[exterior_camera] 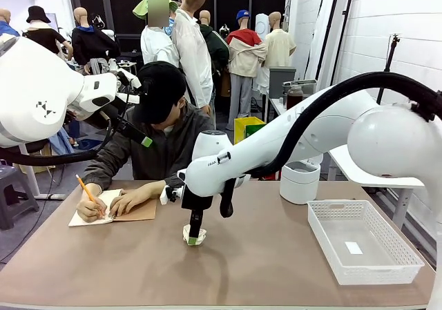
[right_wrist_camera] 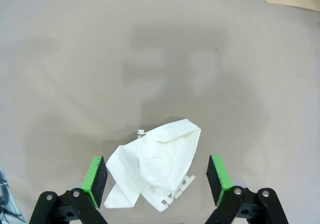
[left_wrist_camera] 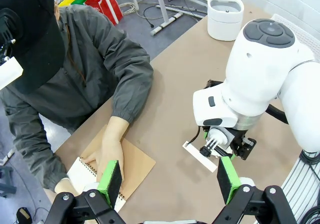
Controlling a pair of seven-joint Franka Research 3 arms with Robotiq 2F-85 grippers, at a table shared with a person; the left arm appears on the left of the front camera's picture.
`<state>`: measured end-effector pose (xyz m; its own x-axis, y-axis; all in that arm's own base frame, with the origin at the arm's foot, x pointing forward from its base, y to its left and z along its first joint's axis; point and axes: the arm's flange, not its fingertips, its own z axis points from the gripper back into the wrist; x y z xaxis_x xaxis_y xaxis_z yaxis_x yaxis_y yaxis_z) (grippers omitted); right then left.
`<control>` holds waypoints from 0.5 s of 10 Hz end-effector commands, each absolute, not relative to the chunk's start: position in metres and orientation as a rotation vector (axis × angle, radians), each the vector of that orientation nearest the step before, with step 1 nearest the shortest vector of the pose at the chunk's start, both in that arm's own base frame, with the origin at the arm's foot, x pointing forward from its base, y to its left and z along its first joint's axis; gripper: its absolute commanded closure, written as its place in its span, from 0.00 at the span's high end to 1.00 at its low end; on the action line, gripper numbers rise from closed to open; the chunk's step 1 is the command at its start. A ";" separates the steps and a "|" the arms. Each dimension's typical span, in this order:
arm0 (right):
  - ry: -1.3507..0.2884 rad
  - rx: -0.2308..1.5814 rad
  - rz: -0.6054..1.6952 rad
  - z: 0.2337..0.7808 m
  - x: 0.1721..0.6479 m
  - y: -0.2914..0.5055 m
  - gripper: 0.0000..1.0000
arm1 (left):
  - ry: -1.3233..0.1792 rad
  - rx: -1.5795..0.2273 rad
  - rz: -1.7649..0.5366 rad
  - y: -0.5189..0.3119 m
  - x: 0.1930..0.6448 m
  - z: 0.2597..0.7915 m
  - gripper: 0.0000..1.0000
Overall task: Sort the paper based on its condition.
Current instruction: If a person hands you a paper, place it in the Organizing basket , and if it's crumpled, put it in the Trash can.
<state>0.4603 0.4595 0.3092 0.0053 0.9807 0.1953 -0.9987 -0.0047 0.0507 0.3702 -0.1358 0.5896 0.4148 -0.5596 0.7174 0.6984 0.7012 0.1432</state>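
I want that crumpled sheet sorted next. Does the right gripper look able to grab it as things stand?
Probably yes: the right gripper hangs open over the crumpled paper, green pads either side of it, with only bare table around.

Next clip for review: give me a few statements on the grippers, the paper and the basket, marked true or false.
1. The fingers of the right gripper stand open on either side of a crumpled paper lying on the table. True.
2. The white basket is full of crumpled sheets. False: one small flat white slip lies in it.
3. The person has an orange pencil on an open notebook. True.
4. The left gripper is shut on a sheet. False: its fingers are wide apart with nothing between them, high above the table.
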 end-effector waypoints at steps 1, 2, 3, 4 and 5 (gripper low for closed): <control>-0.080 0.177 1.568 0.308 0.464 0.472 1.00 | -0.821 -0.188 -0.780 -0.135 0.370 0.590 1.00; -0.069 0.174 1.568 0.306 0.464 0.473 1.00 | -0.821 -0.188 -0.780 -0.135 0.370 0.590 1.00; -0.057 0.169 1.566 0.305 0.466 0.475 1.00 | -0.821 -0.188 -0.780 -0.135 0.370 0.590 1.00; -0.046 0.163 1.563 0.304 0.466 0.476 1.00 | -0.821 -0.188 -0.780 -0.135 0.370 0.590 1.00; -0.035 0.168 1.563 0.303 0.466 0.477 1.00 | -0.821 -0.188 -0.780 -0.135 0.370 0.590 1.00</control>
<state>0.4628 0.4699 0.3025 -0.0020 0.9856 0.1690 -0.9957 -0.0177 0.0913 0.3702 -0.1358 0.5896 0.4149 -0.5596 0.7174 0.6984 0.7013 0.1432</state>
